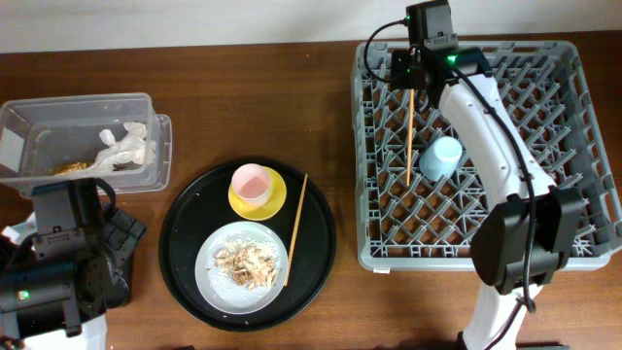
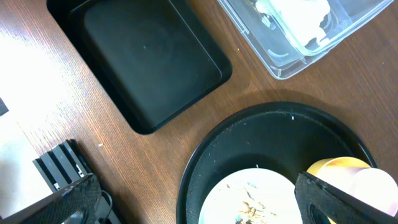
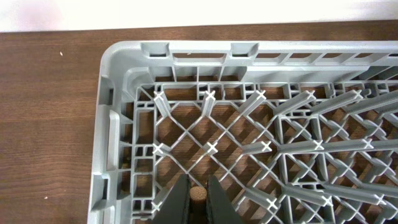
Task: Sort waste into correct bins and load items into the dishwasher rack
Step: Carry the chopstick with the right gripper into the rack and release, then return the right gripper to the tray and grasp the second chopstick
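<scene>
Right hand (image 3: 198, 203) gripping one chopstick (image 1: 410, 131), other chopstick (image 1: 296, 228) on tray (image 1: 177, 243) (left hand (image 2: 205, 208) wide)

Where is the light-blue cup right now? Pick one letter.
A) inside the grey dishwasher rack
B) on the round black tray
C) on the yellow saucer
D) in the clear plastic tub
A: the light-blue cup lies among the pegs of the grey dishwasher rack, while the cup standing on the yellow saucer is the pink cup.
</scene>
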Controlling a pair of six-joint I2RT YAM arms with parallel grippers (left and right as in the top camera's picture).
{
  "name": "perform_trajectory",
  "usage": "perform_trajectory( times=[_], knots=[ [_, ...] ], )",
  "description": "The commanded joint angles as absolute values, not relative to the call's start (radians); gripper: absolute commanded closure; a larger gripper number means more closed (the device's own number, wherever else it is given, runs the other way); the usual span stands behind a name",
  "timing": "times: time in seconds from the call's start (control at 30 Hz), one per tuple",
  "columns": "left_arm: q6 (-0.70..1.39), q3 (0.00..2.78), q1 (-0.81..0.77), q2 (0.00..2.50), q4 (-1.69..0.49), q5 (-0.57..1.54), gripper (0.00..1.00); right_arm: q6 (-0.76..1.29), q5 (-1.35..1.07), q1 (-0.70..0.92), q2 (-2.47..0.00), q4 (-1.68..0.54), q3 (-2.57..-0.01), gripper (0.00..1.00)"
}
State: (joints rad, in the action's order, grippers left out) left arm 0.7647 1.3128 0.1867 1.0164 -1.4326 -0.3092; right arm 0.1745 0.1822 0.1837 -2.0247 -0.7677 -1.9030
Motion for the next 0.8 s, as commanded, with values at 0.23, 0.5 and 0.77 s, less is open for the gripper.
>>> perform_trajectory(
  times=[0.23,0.5,0.77],
  knots=[
    [0.773,1.317,0.191,1.013,-1.434,-0.309,0.01,0.177,-0.003,0.183,-2.003,-0.909,-1.919,0.23],
    [0.773,1.317,0.191,1.013,-1.434,-0.309,0.01,0.253,-0.564,0.253,-1.91,-1.311,-1.916,0.02],
    [0.773,1.317,0.191,1.013,-1.434,-0.309,0.01,0.279,-0.293,0.405,-1.829,-1.555,-1.916,0.02]
  ],
)
